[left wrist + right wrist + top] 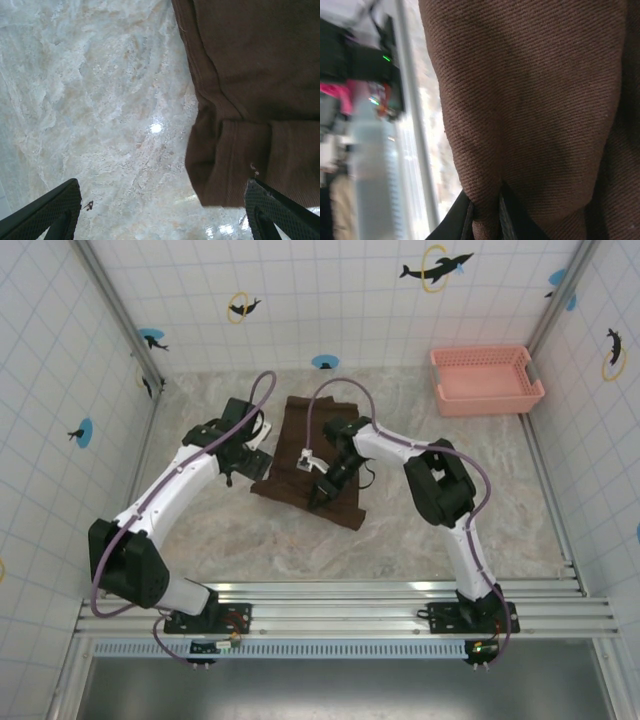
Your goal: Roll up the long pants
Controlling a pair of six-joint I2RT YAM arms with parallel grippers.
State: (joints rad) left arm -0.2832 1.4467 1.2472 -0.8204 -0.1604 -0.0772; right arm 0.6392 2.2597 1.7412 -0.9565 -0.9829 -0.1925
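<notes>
While the right gripper [487, 202] stands nearly closed, we record its two dark fingers [512, 222] pinching a raised ridge of brown twill between them. That cloth belongs to the long pants [530, 90], which rise close before the right wrist camera. From above, we list the same right gripper [320, 495] pointing down onto the near right part of the long pants [285, 440], its arm reaching in from the right. Item two, the left gripper [161, 200]: jaws spread wide, nothing between them but table. One meshed pad [55, 210] sits over bare marble. The other sits at the lower edge of the long pants [250, 75], and we cannot tell whether it touches. From above, we place the left gripper [255, 462] just beside the cloth's left border. Item three, the garment: dark brown, lying lengthwise at the middle of the table [250, 540], between the two grippers, its far end toward the back wall. In the left wrist view, its near corner shows a thick doubled band with a stitched seam above. Item four, the surface: pale marbled table [90, 100], glossy, with a bright light spot. Item five, the pink basket [490, 395], set at the far right corner, well apart from the cloth. Item six, white tiled walls [330, 290] bearing dolphin stickers. Item seven, the metal rail [340, 605] carrying both arm bases at the near edge.
</notes>
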